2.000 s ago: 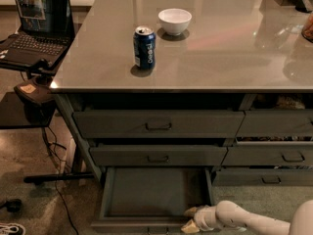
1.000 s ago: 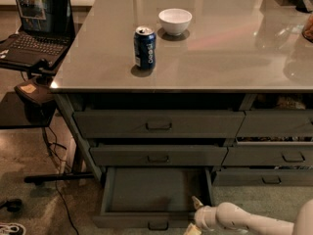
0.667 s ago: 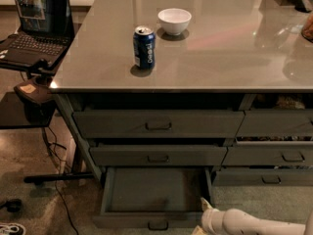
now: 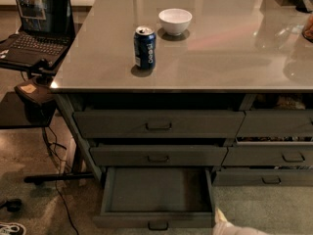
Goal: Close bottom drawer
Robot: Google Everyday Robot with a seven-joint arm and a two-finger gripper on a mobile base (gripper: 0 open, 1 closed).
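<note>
Camera view shows the dark grey, wide, shallow bottom drawer (image 4: 156,190) pulled out at the foot of the wide stack, its flat floor bare. The pale gripper (image 4: 220,218) sits low at the bottom edge, just beside the drawer's front right corner; it is fully open. A blue soda can (image 4: 145,47) and a white bowl (image 4: 175,21) stand on the grey tabletop (image 4: 230,58).
</note>
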